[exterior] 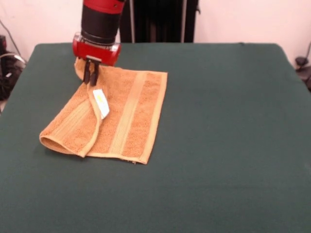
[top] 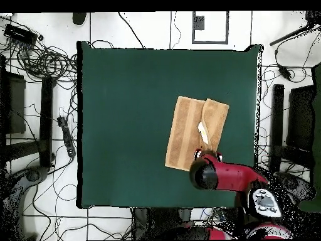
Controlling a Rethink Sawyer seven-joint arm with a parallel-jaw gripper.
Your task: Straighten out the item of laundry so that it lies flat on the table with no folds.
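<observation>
The orange-tan towel [exterior: 127, 109] lies on the green table [exterior: 218, 121] at its far left in the front view. Its left part is folded over onto the rest, and the white label [exterior: 101, 103] shows on the fold's edge. Paler bands run along its length. My gripper [exterior: 91, 76] stands at the towel's far left corner, fingers close together and pinching the raised cloth there. In the overhead view the towel [top: 188, 128] lies right of the table's [top: 125, 125] middle, and the gripper [top: 207, 152] is at its lower right corner under the red arm.
The robot's pedestal and dark stand [exterior: 158, 19] are behind the table's far edge. Cables and equipment [top: 37, 63] lie on the floor around the table.
</observation>
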